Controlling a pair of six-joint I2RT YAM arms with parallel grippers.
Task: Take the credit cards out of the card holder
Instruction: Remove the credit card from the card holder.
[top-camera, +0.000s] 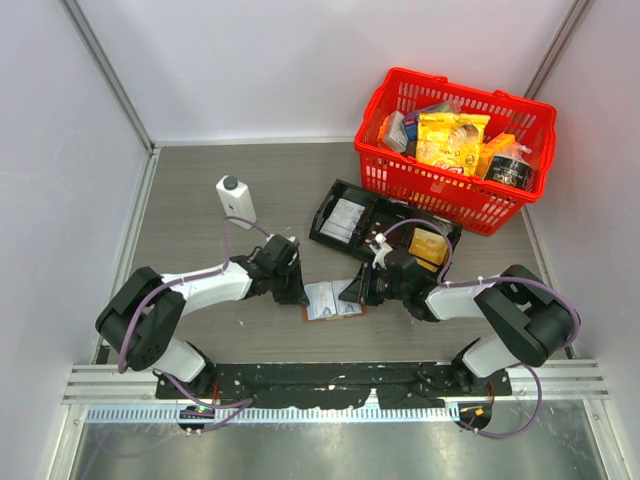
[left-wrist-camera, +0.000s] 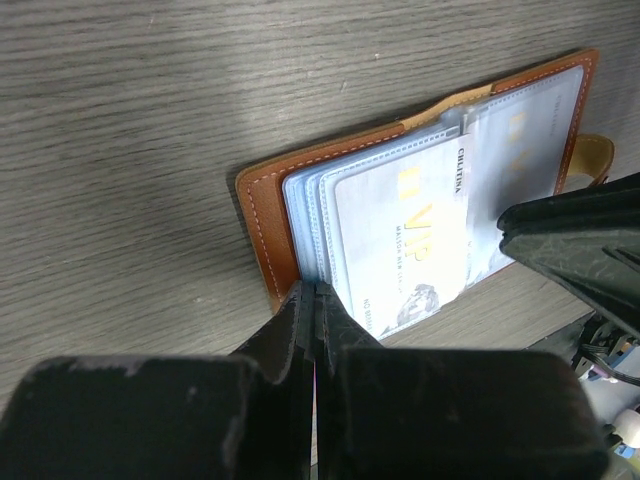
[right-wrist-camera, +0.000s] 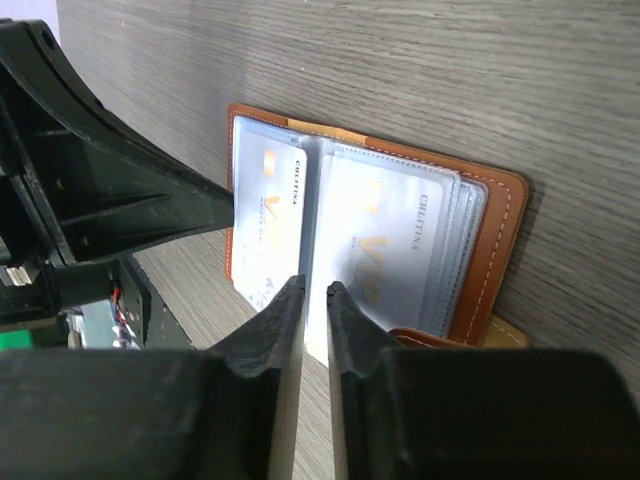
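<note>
The brown card holder (top-camera: 333, 300) lies open on the table between my two grippers. It also shows in the left wrist view (left-wrist-camera: 262, 225) and the right wrist view (right-wrist-camera: 495, 240). Pale blue-grey credit cards (left-wrist-camera: 400, 240) marked VIP sit in its clear sleeves, one on each page (right-wrist-camera: 270, 215) (right-wrist-camera: 385, 240). My left gripper (top-camera: 297, 293) is shut, its tips (left-wrist-camera: 316, 290) at the holder's left near edge by the sleeve stack. My right gripper (top-camera: 357, 290) has its jaws (right-wrist-camera: 315, 288) nearly together by the fold, with a pale card edge between them sticking out past the holder's near edge.
A black compartment tray (top-camera: 330, 205) stands behind the holder, with a gold packet (top-camera: 428, 245) in it. A red basket (top-camera: 440, 190) full of groceries is at the back right. A small white device (top-camera: 236, 200) stands at the back left. Walls close in both sides.
</note>
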